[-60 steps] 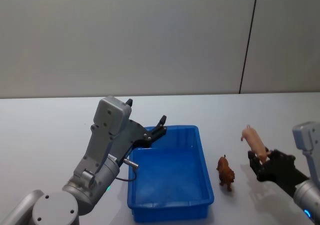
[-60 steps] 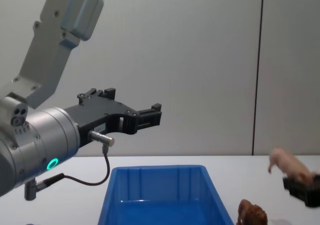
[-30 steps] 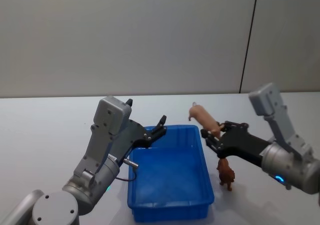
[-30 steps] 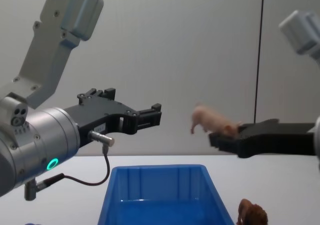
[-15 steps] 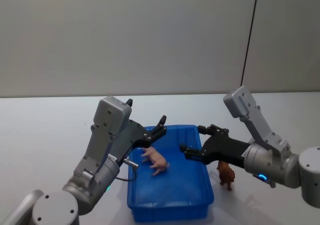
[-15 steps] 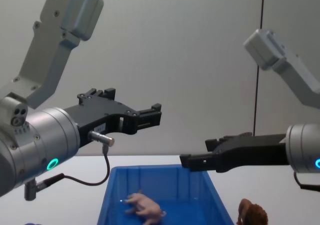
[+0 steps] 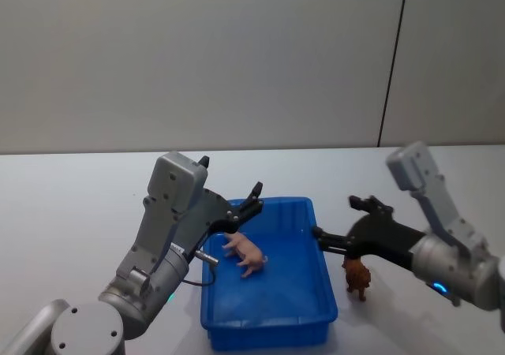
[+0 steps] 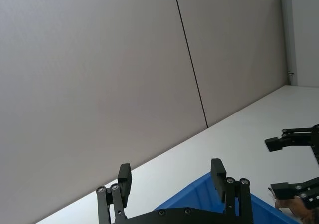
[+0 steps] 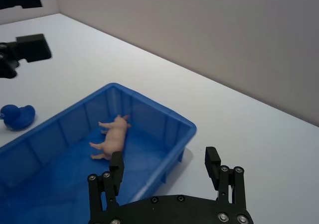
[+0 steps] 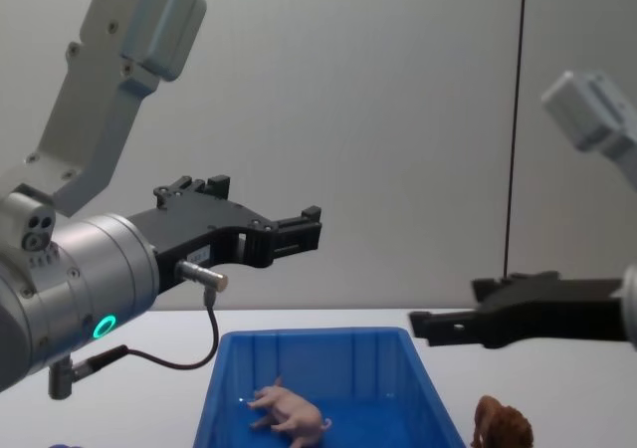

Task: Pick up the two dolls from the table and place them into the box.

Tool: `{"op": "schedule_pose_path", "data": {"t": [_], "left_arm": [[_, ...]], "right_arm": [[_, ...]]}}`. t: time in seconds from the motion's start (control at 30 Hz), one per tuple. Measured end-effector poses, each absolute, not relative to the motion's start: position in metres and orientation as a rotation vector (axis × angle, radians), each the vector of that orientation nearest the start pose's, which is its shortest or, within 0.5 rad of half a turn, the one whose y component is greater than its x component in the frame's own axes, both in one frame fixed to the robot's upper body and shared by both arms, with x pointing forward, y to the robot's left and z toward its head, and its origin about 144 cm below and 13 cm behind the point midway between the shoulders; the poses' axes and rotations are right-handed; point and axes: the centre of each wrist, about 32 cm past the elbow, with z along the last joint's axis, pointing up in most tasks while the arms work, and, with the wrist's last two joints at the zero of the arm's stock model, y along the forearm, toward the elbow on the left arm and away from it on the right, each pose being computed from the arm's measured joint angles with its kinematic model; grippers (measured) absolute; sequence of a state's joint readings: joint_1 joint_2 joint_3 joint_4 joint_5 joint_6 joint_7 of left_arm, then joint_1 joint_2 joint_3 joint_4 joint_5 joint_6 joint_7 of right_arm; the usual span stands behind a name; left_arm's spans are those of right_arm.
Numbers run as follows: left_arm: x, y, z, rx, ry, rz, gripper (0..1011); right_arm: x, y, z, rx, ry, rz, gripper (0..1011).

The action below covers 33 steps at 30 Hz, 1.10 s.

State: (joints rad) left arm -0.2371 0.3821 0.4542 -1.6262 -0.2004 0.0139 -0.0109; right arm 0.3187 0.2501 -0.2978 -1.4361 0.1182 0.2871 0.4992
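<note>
The pig (image 7: 246, 254) lies on its side on the floor of the box (image 7: 268, 328), in the half nearer the robot's left, with its legs sticking out sideways. Its long axis runs on a slant across the box, from far-left to near-right in the head view. We cannot say for certain which end is the head. So we judge one doll of the two delivered.

The brown animal (image 7: 357, 274) stands upright on the surface (image 7: 79, 201), just beside the box's right wall and toward its near corner, outside the bin. Its body lies roughly along that wall, and it seems to face toward the robot. It is the half of the job left: grasp, lift, carry over the rim, release.

The right gripper (image 7: 335, 218) hovers above that animal and the right rim, fingers apart and holding nothing. From its own wrist view we look past them to the pig. The left gripper (image 7: 246, 203) hangs over the box's far-left corner, fingers also apart and empty, apparently idle.
</note>
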Motion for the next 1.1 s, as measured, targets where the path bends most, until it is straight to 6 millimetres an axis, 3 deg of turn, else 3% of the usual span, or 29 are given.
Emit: {"op": "schedule_pose_path", "data": {"t": [0.57, 1.1], "left_arm": [[0.492, 0.198, 1.204, 0.061, -0.268, 1.124, 1001], [0.492, 0.198, 1.204, 0.061, -0.268, 1.124, 1002]], "right_arm": [[0.499, -0.254, 1.17, -0.248, 0.127, -0.978, 1001], [0.49, -0.256, 1.149, -0.246, 0.205, -0.966, 1001]]}}
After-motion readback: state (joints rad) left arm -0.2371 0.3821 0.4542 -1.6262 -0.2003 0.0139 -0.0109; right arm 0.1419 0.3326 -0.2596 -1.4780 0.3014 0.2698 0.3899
